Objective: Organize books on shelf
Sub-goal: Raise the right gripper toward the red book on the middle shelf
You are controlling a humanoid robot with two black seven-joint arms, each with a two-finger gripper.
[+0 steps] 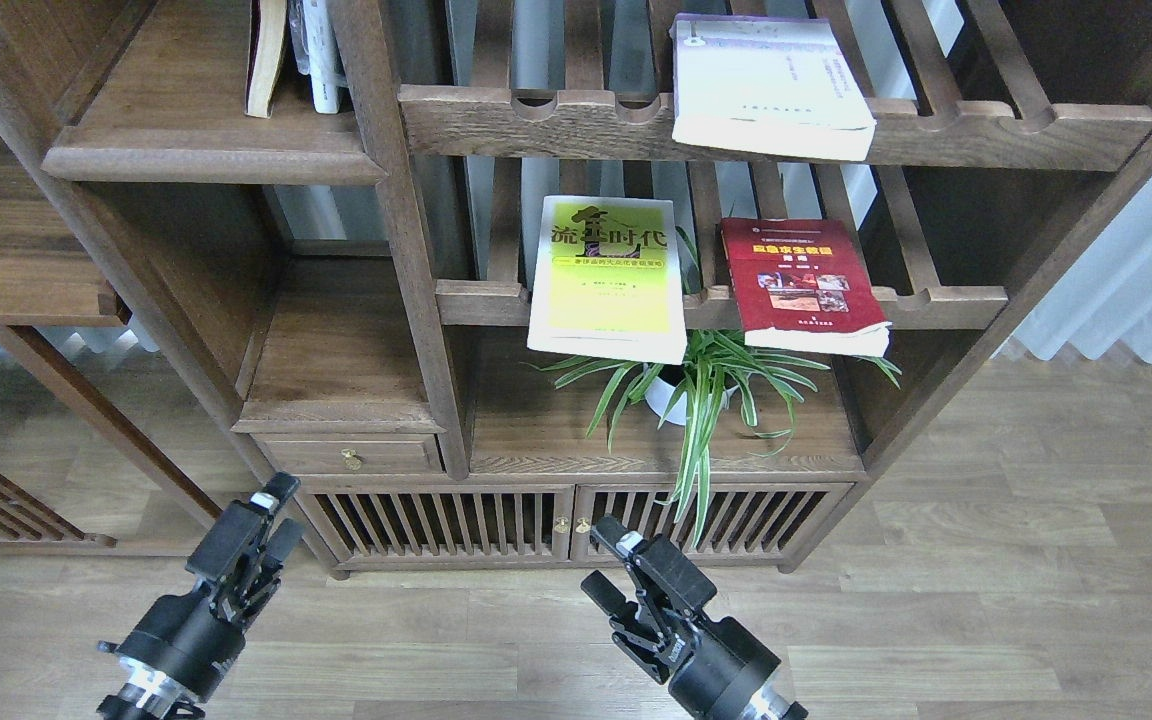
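Head view looks down on a dark wooden shelving unit that fills the upper two thirds of the frame, with pale plank flooring below it. At upper left sits the solid flat shelf [186, 120], a brown plank with a thick rounded front lip; two thin upright volumes [296, 50] stand at its right end, partly cut by the top edge. Right of the central post, at top centre, the pale lavender-white book [766, 85] lies flat on the upper slatted rack [986, 125], its near edge hanging over the scalloped rail. Below it, mid-frame, the yellow-green book [608, 275] with a black Chinese title lies on the lower slatted rack [476, 300], also overhanging the rail, and the dark red book [804, 285] with small photos lies just beside it to the right, apart from it. A potted spider plant [696, 385] stands under those two books. At lower left the left gripper [271, 515] hangs in front of the cabinet, its fingers a little apart and holding nothing. At bottom centre the right gripper [606, 560] is likewise parted and empty, near the slatted cabinet doors [456, 520]. Both are well apart from every book.
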